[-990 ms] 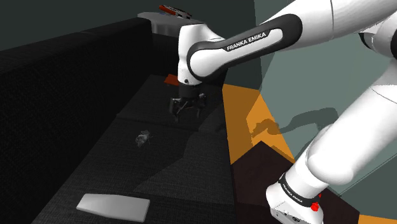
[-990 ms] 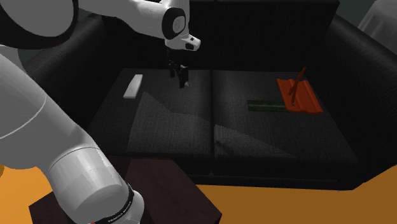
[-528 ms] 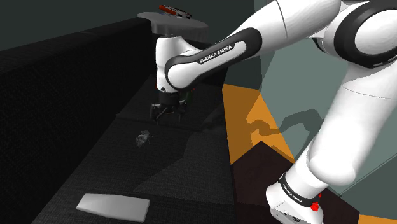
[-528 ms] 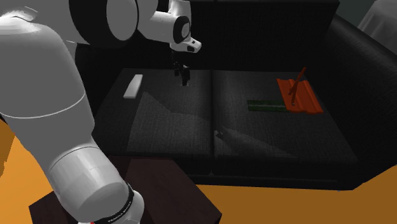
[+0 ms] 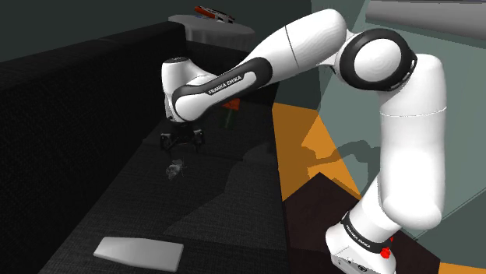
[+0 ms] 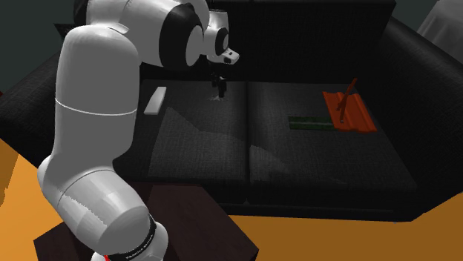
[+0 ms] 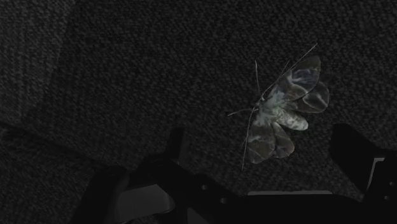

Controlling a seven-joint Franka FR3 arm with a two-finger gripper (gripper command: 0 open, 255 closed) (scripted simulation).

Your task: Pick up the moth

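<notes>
Surface = black woven-fabric sofa [image 5: 86,117] w/ 2 seat cushions, orange floor [image 5: 300,136] along its front edge, grey-green wall [image 5: 463,140] beyond. Grey flat slab [image 5: 139,251] lies near one end of the seat; red thing [image 6: 347,111] + green strip [image 6: 310,124] on the other cushion. Moth [image 7: 283,108] lies flat on the seat toward the back edge, close to the centre seam: pale grey-white mottled wings spread, thin antennae. Jaws hang just above it, apart, moth btwn them w/o contact.
</notes>
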